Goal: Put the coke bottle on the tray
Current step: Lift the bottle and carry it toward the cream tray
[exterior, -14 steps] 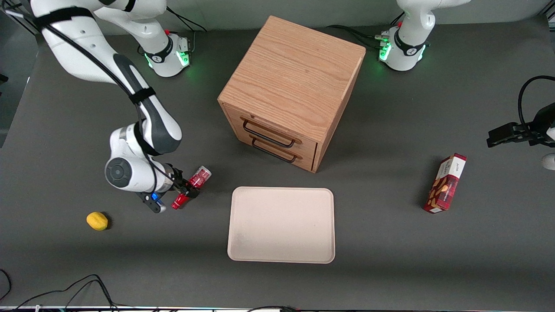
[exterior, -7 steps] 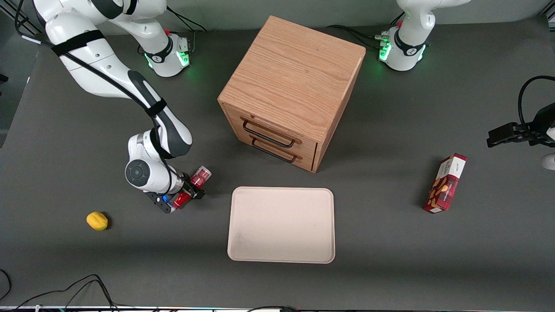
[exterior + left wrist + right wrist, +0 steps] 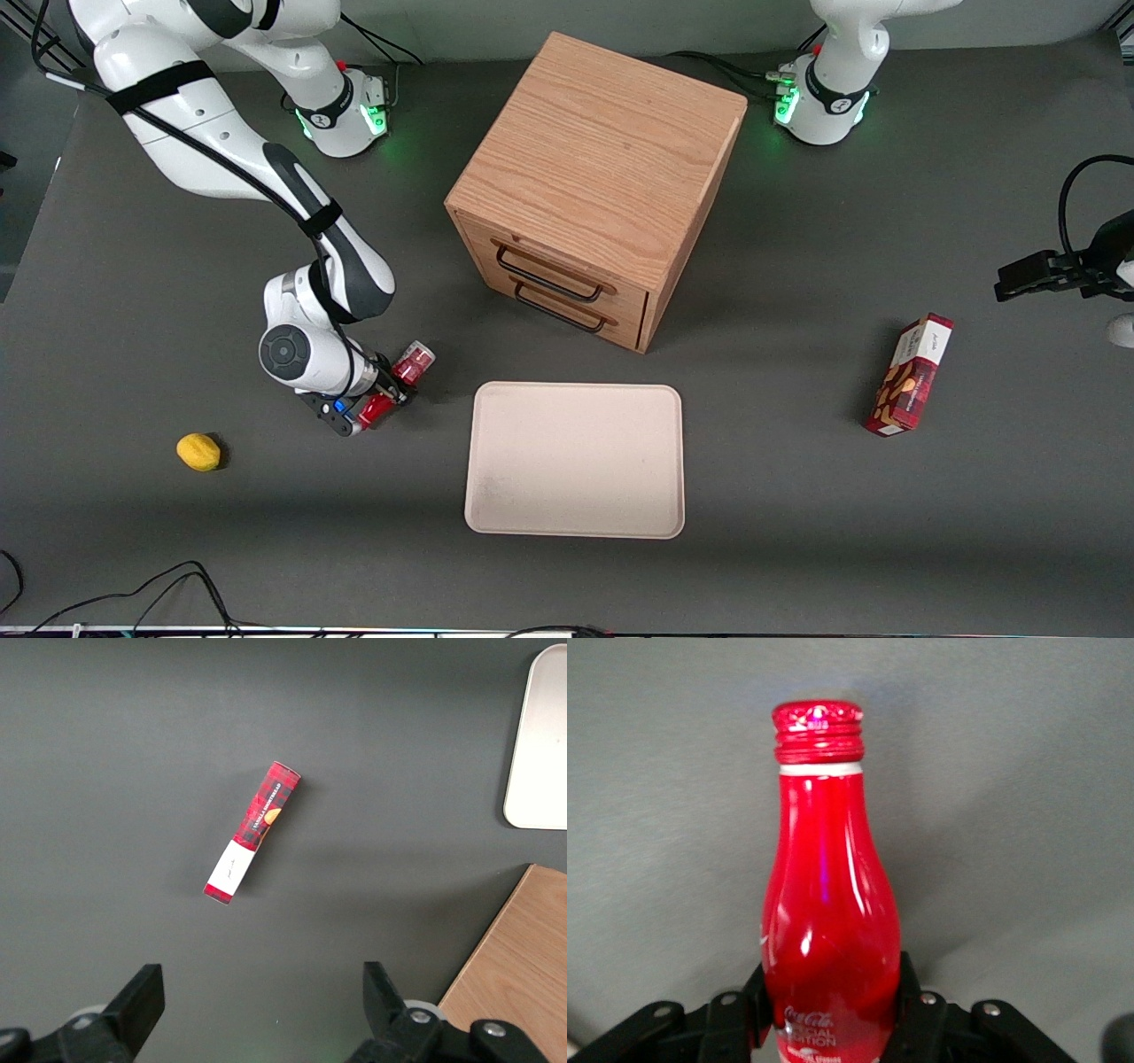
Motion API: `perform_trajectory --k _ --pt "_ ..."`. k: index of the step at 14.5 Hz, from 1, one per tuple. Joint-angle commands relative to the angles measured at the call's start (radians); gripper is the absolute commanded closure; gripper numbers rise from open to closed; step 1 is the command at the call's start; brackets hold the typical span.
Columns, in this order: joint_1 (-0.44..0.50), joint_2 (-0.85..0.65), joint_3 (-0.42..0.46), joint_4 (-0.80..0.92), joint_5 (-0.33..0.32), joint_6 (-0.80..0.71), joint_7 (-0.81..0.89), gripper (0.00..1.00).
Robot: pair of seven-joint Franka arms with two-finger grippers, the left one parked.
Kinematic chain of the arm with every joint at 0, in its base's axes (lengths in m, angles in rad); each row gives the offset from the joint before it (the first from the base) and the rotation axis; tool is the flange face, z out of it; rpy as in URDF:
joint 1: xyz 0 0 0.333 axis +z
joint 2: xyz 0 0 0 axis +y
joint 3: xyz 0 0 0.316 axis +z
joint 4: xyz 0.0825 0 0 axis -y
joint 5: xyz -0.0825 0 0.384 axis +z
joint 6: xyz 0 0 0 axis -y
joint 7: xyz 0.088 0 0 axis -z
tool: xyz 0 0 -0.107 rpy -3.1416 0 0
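The coke bottle (image 3: 413, 362), red with white lettering, lies on the dark table beside the tray's corner, toward the working arm's end. My right gripper (image 3: 387, 387) comes down over its middle. In the right wrist view the bottle (image 3: 828, 904) fills the frame, with its red cap (image 3: 819, 726) pointing away. The gripper (image 3: 830, 1010) is shut on the bottle's lower body, with a black finger (image 3: 749, 1005) pressed on each side. The beige tray (image 3: 576, 461) lies flat and bare in front of the drawer cabinet, nearer the front camera.
A wooden drawer cabinet (image 3: 594, 177) stands mid-table, farther from the front camera than the tray. A yellow lemon (image 3: 198, 451) lies toward the working arm's end. A red snack box (image 3: 911, 377) lies toward the parked arm's end; the left wrist view shows it too (image 3: 252, 833).
The right arm's gripper has come straight down onto the bottle. In the last half second it has hardly moved. The bottle has shifted only slightly.
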Motion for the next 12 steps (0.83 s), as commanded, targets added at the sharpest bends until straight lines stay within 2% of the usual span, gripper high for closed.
perform_trajectory --k 1,4,6,8,9,12 --pt "0.0 -0.105 0.021 0.058 -0.017 -0.123 -0.047 1.0" --pt "-0.003 -0.183 0.022 0.216 -0.017 -0.306 -0.203 1.0" --pt "0.002 -0.177 0.024 0.392 -0.016 -0.445 -0.283 1.0" --pt "0.025 -0.118 0.039 0.575 -0.01 -0.538 -0.345 1.0" --pt "0.028 -0.072 0.077 0.661 -0.013 -0.567 -0.35 1.0" --pt "0.054 0.102 0.182 0.853 -0.013 -0.552 -0.348 1.0"
